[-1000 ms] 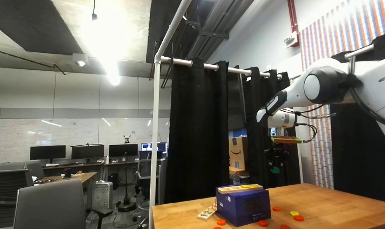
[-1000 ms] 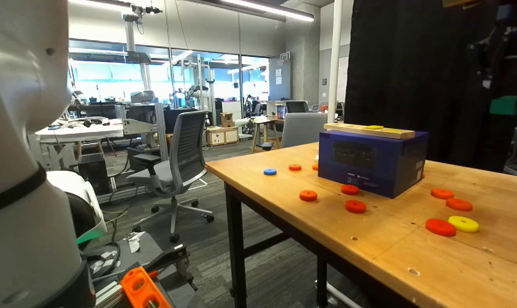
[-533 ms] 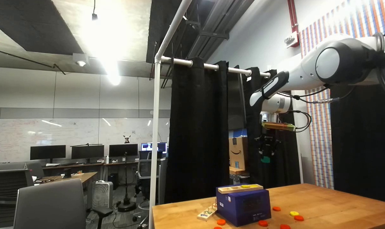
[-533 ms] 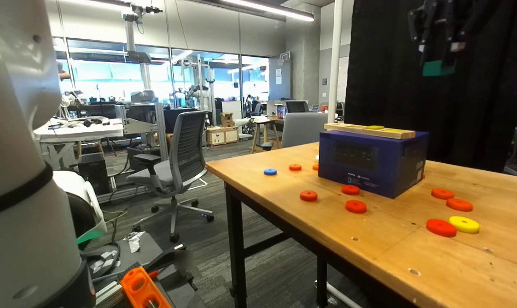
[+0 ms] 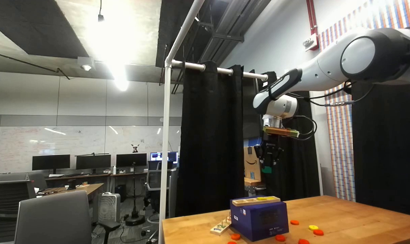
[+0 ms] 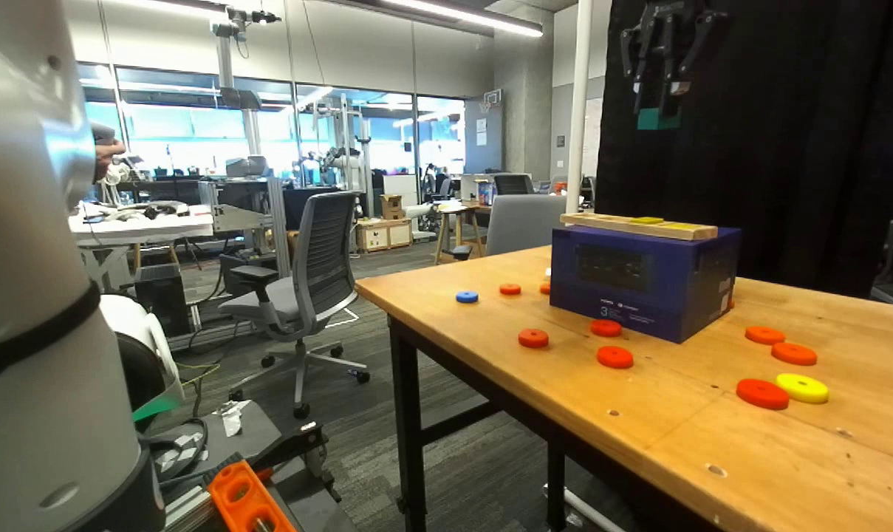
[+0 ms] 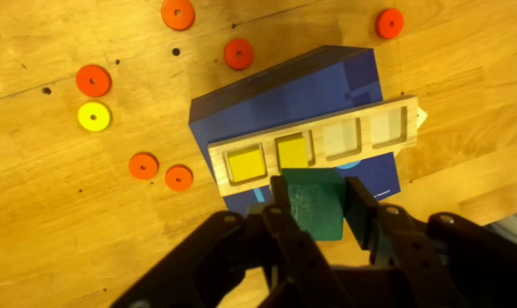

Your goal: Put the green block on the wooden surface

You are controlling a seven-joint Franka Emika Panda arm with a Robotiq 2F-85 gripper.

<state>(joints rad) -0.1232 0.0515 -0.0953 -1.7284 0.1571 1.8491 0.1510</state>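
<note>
Wooden surface (image 6: 801,458): blue box (image 6: 616,273), discs (image 6: 614,357) | claw (image 7: 316,199): pinching green block (image 6: 653,120) | block: well above box

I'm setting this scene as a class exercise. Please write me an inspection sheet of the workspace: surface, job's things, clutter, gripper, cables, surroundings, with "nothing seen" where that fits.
Surface: wooden surface, light brown and flat, with small dark holes.
Job's things: green block held in the air, not yet on the wooden surface.
Clutter: blue-purple box bearing a wooden tray with two yellow blocks in it; orange-red discs, a yellow disc and a blue disc around the box; pegged board beside it.
Gripper: the gripper is closed on the green block.
Cables: black cables loop along the robot arm.
Surroundings: black curtain, office chair, monitors.
</note>
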